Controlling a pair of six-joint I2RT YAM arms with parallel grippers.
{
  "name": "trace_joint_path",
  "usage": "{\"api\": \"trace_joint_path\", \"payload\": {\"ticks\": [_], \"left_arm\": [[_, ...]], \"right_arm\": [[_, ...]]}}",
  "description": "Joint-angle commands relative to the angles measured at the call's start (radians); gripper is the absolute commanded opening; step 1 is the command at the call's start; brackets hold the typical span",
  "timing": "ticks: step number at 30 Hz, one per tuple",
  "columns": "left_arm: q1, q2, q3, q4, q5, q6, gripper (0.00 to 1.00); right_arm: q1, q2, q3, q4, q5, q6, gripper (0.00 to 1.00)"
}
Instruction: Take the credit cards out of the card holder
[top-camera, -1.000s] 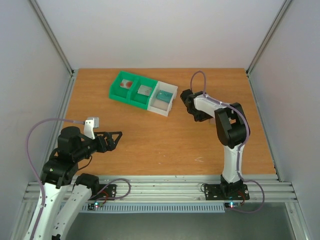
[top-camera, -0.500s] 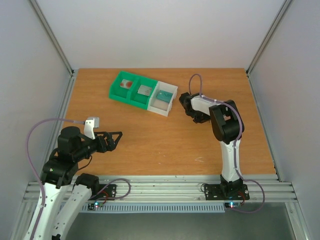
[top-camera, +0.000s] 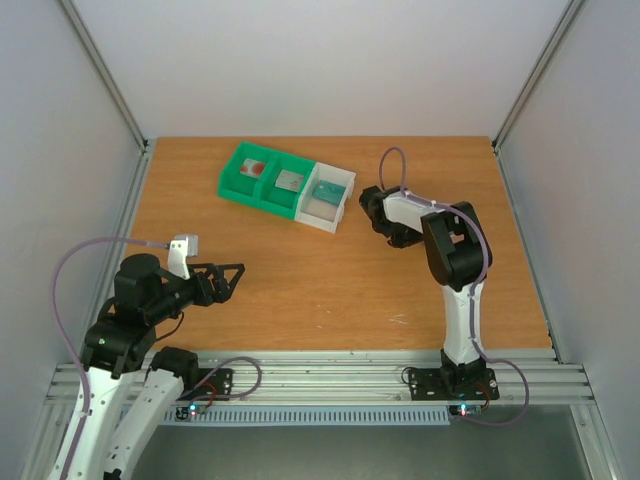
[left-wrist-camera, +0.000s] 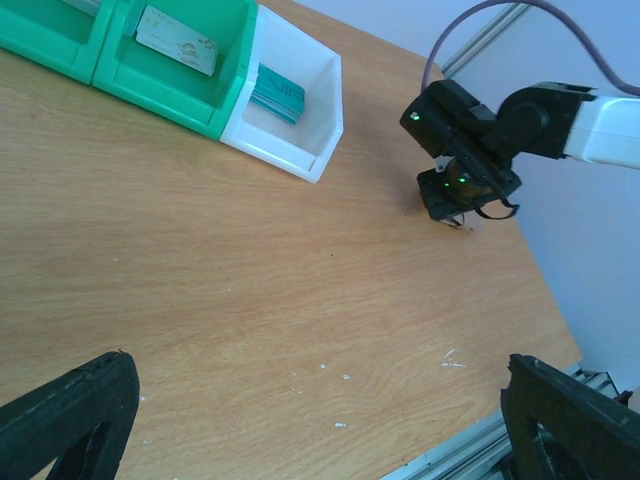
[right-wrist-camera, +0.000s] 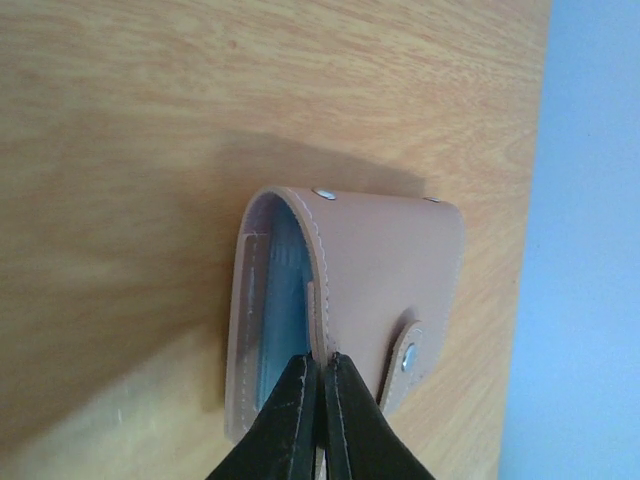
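The right arm (top-camera: 455, 250) has edged toward the tray (top-camera: 262, 203) near the far edge of the table (top-camera: 300, 290), the right end effector (right-wrist-camera: 320, 365) clenched on one leaf of the tan card holder (right-wrist-camera: 385, 275), right of centre. The left end effector (top-camera: 232, 278) stays spread open by the near-left corner; card removal seemingly continues.

A: Where is the card holder (right-wrist-camera: 380, 270) from overhead?
B: Hidden beneath the right gripper (top-camera: 388, 225). In the wrist view, its fingertips (right-wrist-camera: 295, 400) cover the holder's lower edge; contents unclear.
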Motion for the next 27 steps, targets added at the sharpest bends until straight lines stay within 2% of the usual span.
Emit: {"api": "trace_joint_path", "payload": {"ticks": [1, 5, 9, 11, 17, 22, 27], "left_arm": [[-0.003, -0.004, 0.009, 0.034, -0.017, 0.009, 0.99], [-0.004, 0.019, 0.022, 0.01, -0.002, 0.007, 0.99], [-0.003, 0.031, 0.023, 0.008, -0.003, 0.002, 0.99], [-0.003, 0.039, 0.027, 0.0, -0.026, -0.005, 0.99], [-0.003, 0.089, 0.054, -0.062, -0.132, -0.052, 0.99], [-0.004, 0.136, 0.054, -0.069, -0.092, -0.093, 0.99], [-0.004, 0.164, 0.039, -0.063, -0.055, -0.126, 0.99]], "right_arm": [[0.029, -0.142, -0.051, -0.016, -0.066, 0.012, 0.01], [0.08, -0.271, -0.102, -0.003, -0.209, 0.005, 0.01], [0.195, -0.387, -0.131, -0.002, -0.305, -0.023, 0.01], [0.246, -0.434, -0.16, 0.033, -0.412, -0.041, 0.01], [0.464, -0.55, -0.252, 0.165, -0.534, -0.126, 0.01], [0.699, -0.549, -0.327, 0.358, -0.538, -0.328, 0.01], [0.746, -0.478, -0.348, 0.428, -0.62, -0.415, 0.02]]}}
